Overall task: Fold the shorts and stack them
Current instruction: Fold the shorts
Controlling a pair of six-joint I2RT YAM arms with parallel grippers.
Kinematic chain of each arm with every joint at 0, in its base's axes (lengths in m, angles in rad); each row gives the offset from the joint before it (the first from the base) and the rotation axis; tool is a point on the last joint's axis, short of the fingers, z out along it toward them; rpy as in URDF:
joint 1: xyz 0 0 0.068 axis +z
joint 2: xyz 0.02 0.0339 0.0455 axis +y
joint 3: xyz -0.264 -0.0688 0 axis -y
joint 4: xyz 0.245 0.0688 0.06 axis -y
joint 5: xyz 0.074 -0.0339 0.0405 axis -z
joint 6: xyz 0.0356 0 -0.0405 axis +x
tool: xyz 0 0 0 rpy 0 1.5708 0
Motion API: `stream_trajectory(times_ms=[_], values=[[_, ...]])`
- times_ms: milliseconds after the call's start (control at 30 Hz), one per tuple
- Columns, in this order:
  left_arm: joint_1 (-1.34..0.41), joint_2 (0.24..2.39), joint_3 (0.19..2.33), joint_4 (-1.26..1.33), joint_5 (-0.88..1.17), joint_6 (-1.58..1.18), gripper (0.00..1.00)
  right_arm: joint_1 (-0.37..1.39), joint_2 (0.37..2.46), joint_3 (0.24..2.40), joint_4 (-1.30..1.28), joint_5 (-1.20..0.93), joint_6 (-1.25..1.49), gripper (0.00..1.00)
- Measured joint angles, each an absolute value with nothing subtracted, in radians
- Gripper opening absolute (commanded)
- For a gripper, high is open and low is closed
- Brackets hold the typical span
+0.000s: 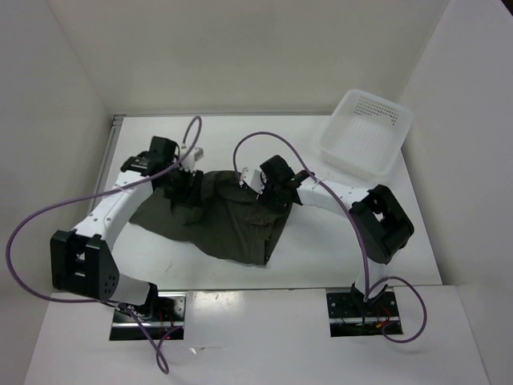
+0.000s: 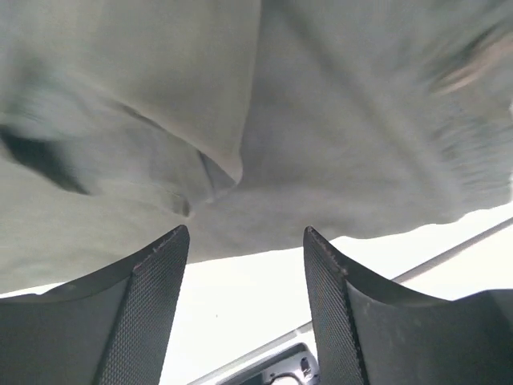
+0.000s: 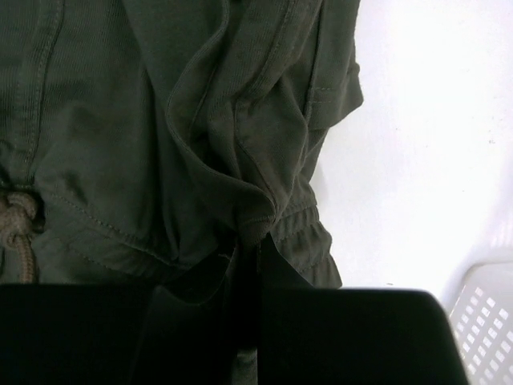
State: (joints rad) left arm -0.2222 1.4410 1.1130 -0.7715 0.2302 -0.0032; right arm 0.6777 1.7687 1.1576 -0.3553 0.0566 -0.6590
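Left fingers [image 2: 152,305] stood wide apart, nothing between them, tips right at the edge of the shorts [image 1: 232,224]. The shorts lay crumpled mid-worktop [image 1: 321,249], olive cloth spread between both arms. Drawstring [image 3: 18,233] was showing at the waistband. Right fingers [image 3: 196,313] were pinched tight on a fold near that waistband. Far right, the white perforated basket [image 1: 365,132] sat apart in the corner.

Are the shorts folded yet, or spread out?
Not folded: the shorts lie rumpled and spread across the table, one bunch pinched in the right gripper.
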Motion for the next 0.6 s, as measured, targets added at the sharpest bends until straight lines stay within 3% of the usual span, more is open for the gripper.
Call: stream_trajectory(times_ms=[33,200,533,600], values=[[-0.199,1.425,1.146,-0.78,0.257,-0.004,0.64,0.678,1.766,1.153,-0.355,0.058,-0.662,0.0],[-0.077,1.373,1.232,-0.712,0.324,-0.007,0.37,0.678,1.74,1.139,-0.351,0.064,-0.674,0.0],[-0.037,1.58,1.159,-0.635,0.359,-0.004,0.38,0.678,1.736,1.138,-0.352,0.065,-0.683,0.0],[-0.025,1.601,1.159,-0.61,0.354,-0.004,0.42,0.678,1.736,1.138,-0.352,0.064,-0.684,0.0]])
